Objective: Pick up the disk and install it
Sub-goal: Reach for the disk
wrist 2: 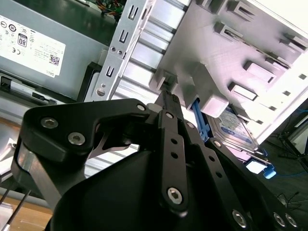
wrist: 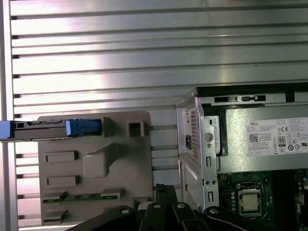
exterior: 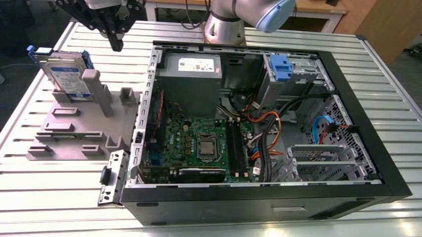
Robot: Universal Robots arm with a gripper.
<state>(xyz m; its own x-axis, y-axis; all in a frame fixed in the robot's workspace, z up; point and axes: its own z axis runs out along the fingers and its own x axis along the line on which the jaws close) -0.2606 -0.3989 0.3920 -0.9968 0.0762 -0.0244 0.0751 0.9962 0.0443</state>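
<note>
Over the grey fixture (exterior: 72,133), your gripper (exterior: 117,45) hangs pinched closed on nothing, apart from the disk (exterior: 66,75) standing upright in its slot.

White printed sticker (wrist: 276,137) on power supply (wrist: 236,144), blue-and-white printed label (exterior: 71,81) on disk (exterior: 55,66)

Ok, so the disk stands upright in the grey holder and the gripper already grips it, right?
No: the gripper has no hold on the disk. In the exterior view it hangs above and apart from the disk, which does stand upright in the grey holder.
</note>
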